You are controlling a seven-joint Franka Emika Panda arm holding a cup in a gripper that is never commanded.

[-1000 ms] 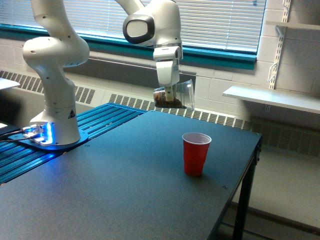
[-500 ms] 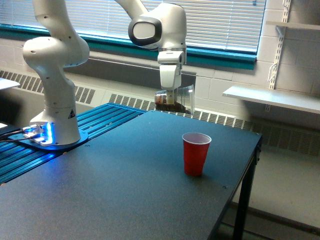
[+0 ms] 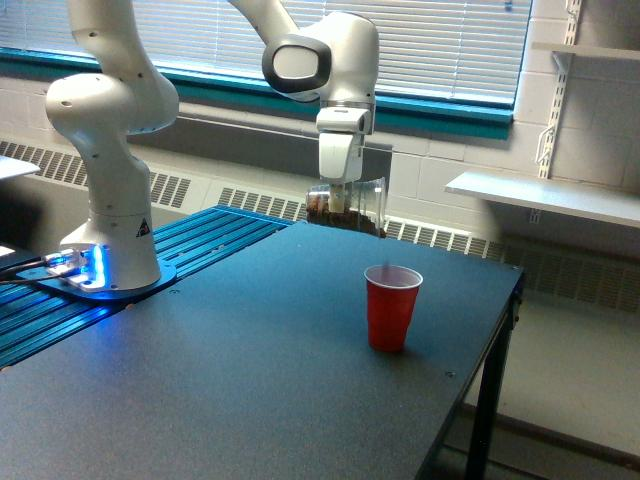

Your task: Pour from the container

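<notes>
The tool (image 3: 338, 195) was clamped on the tipped tumbler (image 3: 350, 205), grains starting toward the red cup (image 3: 391, 308) below it; most remained unpoured.

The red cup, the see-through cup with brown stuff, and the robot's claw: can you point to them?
red cup (image 3: 390, 315), exterior view, middle of its red side wall.
see-through cup (image 3: 368, 200), exterior view, its clear wall right of the claw.
claw (image 3: 337, 197), exterior view, between its fingertips on the cup.
</notes>
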